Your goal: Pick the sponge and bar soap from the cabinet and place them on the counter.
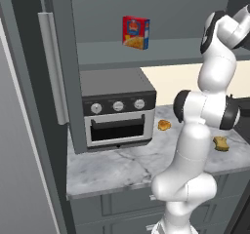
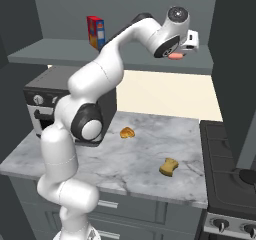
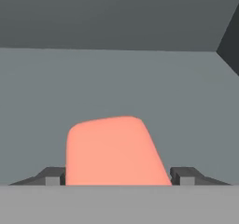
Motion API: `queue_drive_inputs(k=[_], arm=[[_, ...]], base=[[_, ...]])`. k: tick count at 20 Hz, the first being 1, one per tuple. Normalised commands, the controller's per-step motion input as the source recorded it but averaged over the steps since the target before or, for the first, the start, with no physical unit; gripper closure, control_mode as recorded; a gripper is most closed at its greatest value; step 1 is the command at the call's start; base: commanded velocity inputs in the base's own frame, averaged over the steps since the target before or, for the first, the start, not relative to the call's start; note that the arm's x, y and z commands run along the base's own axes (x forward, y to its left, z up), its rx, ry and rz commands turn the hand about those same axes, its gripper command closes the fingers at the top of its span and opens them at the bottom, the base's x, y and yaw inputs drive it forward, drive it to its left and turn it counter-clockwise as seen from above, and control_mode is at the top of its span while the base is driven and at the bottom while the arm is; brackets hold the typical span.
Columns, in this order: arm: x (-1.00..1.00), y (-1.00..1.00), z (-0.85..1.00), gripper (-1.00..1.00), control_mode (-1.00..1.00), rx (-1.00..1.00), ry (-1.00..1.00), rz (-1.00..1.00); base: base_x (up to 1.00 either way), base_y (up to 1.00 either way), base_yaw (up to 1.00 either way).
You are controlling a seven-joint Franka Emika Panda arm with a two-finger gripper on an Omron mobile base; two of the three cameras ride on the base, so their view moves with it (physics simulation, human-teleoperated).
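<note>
The salmon-pink bar soap (image 3: 112, 150) sits between my gripper's (image 3: 117, 174) two dark fingertips, and both fingertips press against its sides. In the right base view the gripper (image 2: 177, 53) reaches into the cabinet (image 2: 60, 51) over the right part of its grey shelf, with the bar soap (image 2: 175, 56) just under the hand. I cannot tell whether the soap still rests on the shelf. The tan-yellow sponge (image 2: 169, 167) lies on the marble counter (image 2: 125, 159) toward its right end. It also appears as the sponge (image 1: 220, 143) on the counter (image 1: 122, 162) in the left base view.
A red and yellow box (image 1: 135, 32) stands on the shelf to the left. A silver toaster oven (image 1: 117, 111) occupies the counter's left end, with a glossy orange lump (image 1: 164, 125) beside it. The open cabinet door (image 1: 63, 57) juts out at left. A stove (image 2: 230, 184) borders the counter's right.
</note>
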Motion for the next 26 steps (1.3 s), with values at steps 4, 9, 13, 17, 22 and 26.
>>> queue_drive_inputs(k=[4,9,13,17,22,26], arm=[[-0.28,0.00,0.00,1.00,-1.00,0.00,-0.03,0.00],[-0.41,0.09,0.00,1.00,-1.00,-0.01,-0.08,0.00],[-0.51,0.23,0.00,1.00,-1.00,-0.03,-0.10,0.00],[-0.51,0.39,0.00,1.00,-1.00,-0.05,-0.06,0.00],[-0.46,0.50,0.00,1.00,-1.00,-0.06,-0.03,0.00],[-0.49,0.41,0.07,1.00,-1.00,-0.04,-0.04,0.00]], base=[[0.00,0.00,0.00],[0.00,0.00,0.00],[0.00,0.00,0.00],[0.00,0.00,0.00],[0.00,0.00,0.00],[0.00,0.00,0.00]])
